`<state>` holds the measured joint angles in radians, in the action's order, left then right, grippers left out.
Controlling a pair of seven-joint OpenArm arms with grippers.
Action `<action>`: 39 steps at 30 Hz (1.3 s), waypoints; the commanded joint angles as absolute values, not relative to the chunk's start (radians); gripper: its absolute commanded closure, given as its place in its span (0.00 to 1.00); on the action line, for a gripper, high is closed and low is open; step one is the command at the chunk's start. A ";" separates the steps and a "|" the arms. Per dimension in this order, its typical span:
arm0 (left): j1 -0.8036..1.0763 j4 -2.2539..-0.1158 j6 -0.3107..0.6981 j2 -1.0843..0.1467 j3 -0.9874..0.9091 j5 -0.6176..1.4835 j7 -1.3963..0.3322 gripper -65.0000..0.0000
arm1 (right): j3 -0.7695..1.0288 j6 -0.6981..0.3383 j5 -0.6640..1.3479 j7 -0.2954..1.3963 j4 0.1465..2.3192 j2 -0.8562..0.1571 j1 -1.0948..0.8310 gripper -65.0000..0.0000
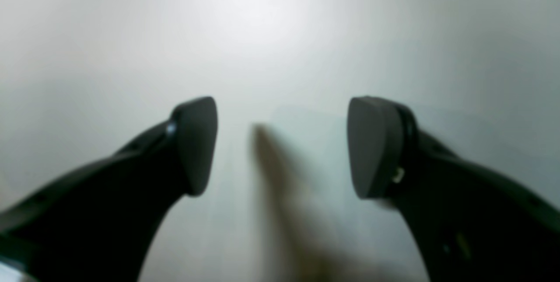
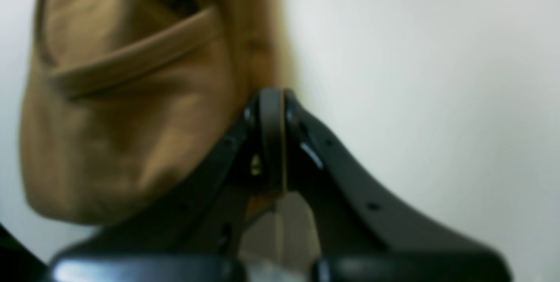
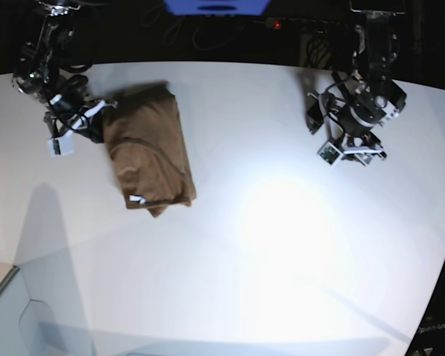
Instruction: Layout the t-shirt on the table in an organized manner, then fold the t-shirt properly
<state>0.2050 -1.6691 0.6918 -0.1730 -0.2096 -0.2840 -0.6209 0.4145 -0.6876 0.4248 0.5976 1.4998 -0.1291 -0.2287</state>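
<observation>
The brown t-shirt (image 3: 148, 152) lies folded into a long rough rectangle at the back left of the white table (image 3: 282, 259), with its small white tag (image 3: 137, 199) showing near its front end. My right gripper (image 3: 96, 122) is at the shirt's back left corner. In the right wrist view it (image 2: 271, 137) is shut on an edge of the brown cloth (image 2: 131, 120). My left gripper (image 3: 314, 115) is far to the right, away from the shirt. In the left wrist view it (image 1: 282, 146) is open and empty over the bare table (image 1: 262, 11), with a blurred brownish streak between the fingers.
A blue object (image 3: 215, 6) and cables sit in the dark behind the table's back edge. The table's curved front edge drops off at the lower left (image 3: 7, 297). A bright light glare (image 3: 289, 215) lies on the tabletop.
</observation>
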 commanded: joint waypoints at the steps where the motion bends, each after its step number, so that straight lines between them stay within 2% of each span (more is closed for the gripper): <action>1: 0.199 -1.685 0.685 -0.180 -0.214 -0.277 -0.605 0.31 | 0.421 -0.698 0.441 0.573 1.523 -0.140 -0.236 1.00; 16: 0.232 -1.759 0.684 -0.173 -0.214 -0.272 -0.607 0.31 | 0.387 -0.698 0.441 0.575 1.658 -0.085 -0.340 1.00; 21: 0.292 -1.836 0.688 -0.116 -0.291 -0.271 -0.607 0.31 | 0.394 -0.698 0.441 0.575 1.664 -0.091 -0.348 1.00; 25: 0.375 -1.940 0.688 -0.033 -0.375 -0.271 -0.607 0.32 | 0.489 -0.698 0.443 0.578 1.693 -0.082 -0.380 1.00; 26: 0.401 -1.965 0.690 -0.015 -0.387 -0.271 -0.607 0.35 | 0.513 -0.698 0.443 0.582 1.710 -0.071 -0.394 1.00; 28: 0.463 -2.003 0.690 0.022 -0.412 -0.272 -0.607 0.48 | 0.579 -0.698 0.443 0.578 1.768 -0.054 -0.430 1.00; 34: 0.605 -2.015 0.690 0.151 -0.516 -0.271 -0.607 1.00 | 0.745 -0.698 0.443 0.584 1.913 0.018 -0.553 1.00; 39: 0.702 -2.009 0.690 0.157 -0.539 -0.269 -0.607 0.98 | 0.854 -0.698 0.440 0.587 1.914 0.062 -0.619 1.00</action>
